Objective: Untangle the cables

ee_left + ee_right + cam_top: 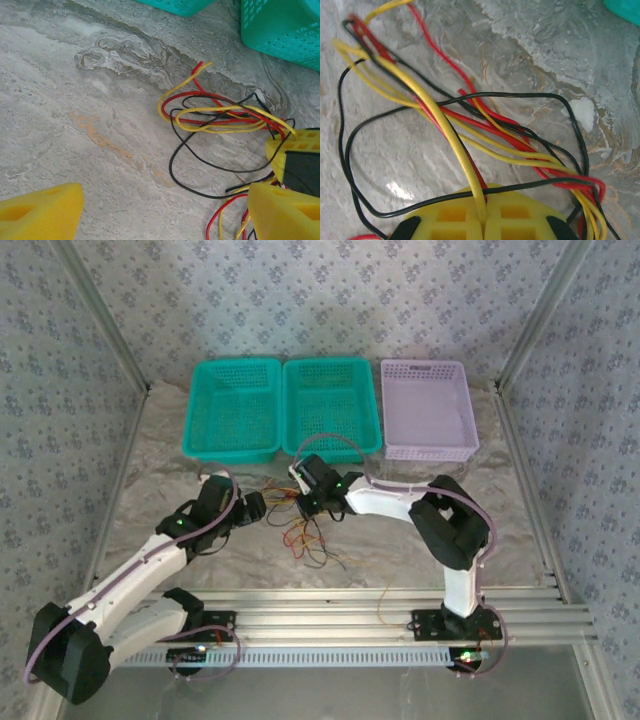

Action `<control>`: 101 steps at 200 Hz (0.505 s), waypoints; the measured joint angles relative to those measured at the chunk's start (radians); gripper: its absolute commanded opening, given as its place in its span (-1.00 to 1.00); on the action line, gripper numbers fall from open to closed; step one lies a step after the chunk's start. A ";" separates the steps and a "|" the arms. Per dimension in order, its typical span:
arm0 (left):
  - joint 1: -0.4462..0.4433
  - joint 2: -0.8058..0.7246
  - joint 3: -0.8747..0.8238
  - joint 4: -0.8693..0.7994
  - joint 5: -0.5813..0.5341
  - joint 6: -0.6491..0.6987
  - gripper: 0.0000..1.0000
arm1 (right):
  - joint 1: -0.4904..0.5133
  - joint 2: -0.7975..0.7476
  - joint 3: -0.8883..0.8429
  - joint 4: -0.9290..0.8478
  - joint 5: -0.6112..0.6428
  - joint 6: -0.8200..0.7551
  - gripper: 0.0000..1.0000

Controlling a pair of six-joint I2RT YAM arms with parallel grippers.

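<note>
The cables [305,533] lie as a tangle of thin yellow, red and black wires on the marbled table between my two grippers. My right gripper [484,219] is shut, its yellow fingers [520,215] pinching one yellow cable [447,130] that rises out of the tangle; a black wire crosses over the fingertips. In the top view the right gripper [311,503] sits at the tangle's upper edge. My left gripper [165,200] is open well above the table, left of the looped cables [220,116], with nothing between its fingers [42,212]. From above, the left gripper [256,510] is beside the tangle.
Two teal baskets [233,410] [331,405] and a lilac basket [428,410] stand in a row at the back. A single thin wire [384,598] trails toward the metal rails [330,612] at the front edge. The right gripper's yellow fingers [295,150] show in the left wrist view.
</note>
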 measured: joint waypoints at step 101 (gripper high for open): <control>-0.016 -0.019 -0.024 0.008 -0.023 -0.026 0.68 | -0.005 -0.234 0.114 -0.007 -0.149 -0.093 -1.00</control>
